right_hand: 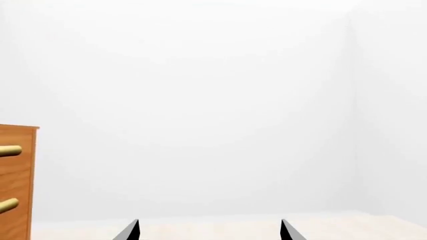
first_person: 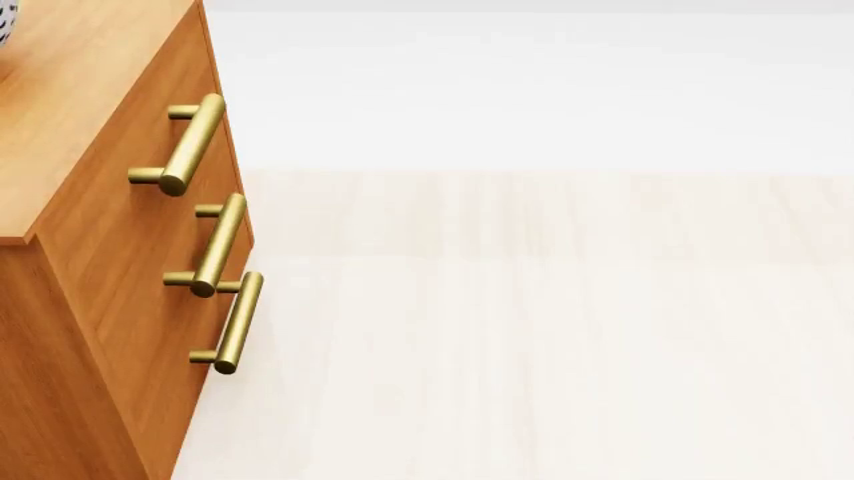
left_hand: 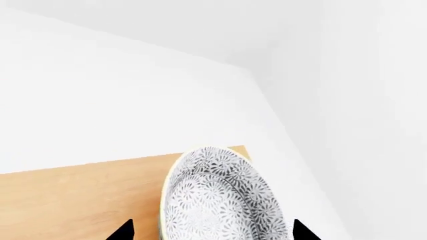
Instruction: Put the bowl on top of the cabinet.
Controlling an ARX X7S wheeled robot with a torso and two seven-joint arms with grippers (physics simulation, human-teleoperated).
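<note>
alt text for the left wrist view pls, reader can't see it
The grey floral-patterned bowl sits between the open left gripper fingertips, over a corner of the cabinet with its light wood top. Behind it are plain white walls meeting at a corner.

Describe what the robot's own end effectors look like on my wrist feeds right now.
Little shows. The left end effector appears only as two flat black, pointed fingertips at the frame's edge. The right end effector shows the same: two black wedge-shaped fingertips, plain, with no markings, cables or pads visible. The head view shows no arms at all.
</note>
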